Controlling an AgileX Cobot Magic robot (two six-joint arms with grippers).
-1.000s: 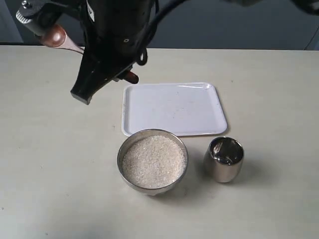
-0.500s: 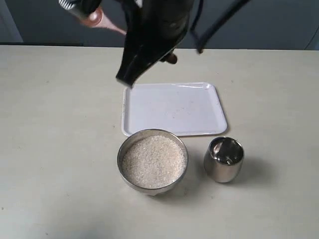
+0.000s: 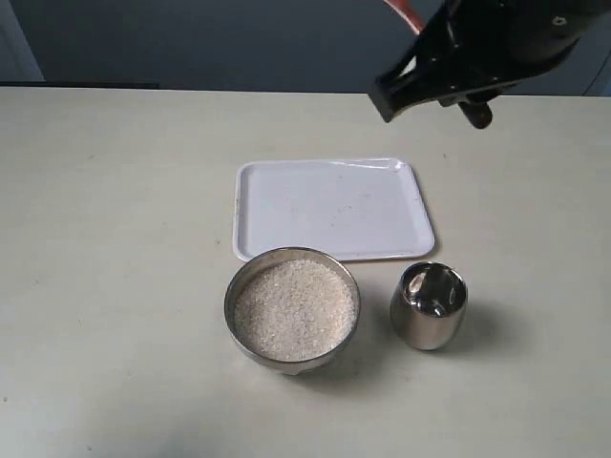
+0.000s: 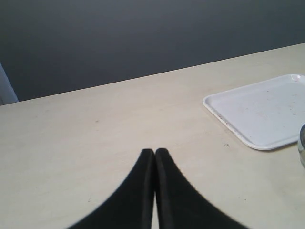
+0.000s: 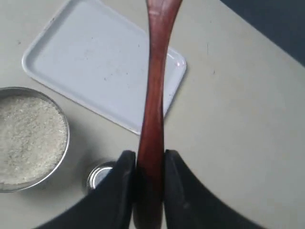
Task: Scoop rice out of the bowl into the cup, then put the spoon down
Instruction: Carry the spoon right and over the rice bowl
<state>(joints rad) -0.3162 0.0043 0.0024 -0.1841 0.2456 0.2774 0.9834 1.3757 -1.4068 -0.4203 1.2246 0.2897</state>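
My right gripper hangs high over the table's far right, beyond the tray, and is shut on the handle of the dark reddish wooden spoon. In the right wrist view the fingers clamp the handle from both sides. The spoon's scoop end runs out of frame; only a reddish sliver of the spoon shows in the exterior view. The steel bowl holds white rice at the front centre. The polished cup stands just right of it. My left gripper is shut, empty, well above bare table.
A white rectangular tray lies behind the bowl and cup, and the tray also shows in the left wrist view. A dark wall bounds the table's far edge. The left arm is outside the exterior view.
The arm holding the spoon has swung from the far left, across above the tray, to the far right of the exterior view. Bowl, cup and tray have not moved.
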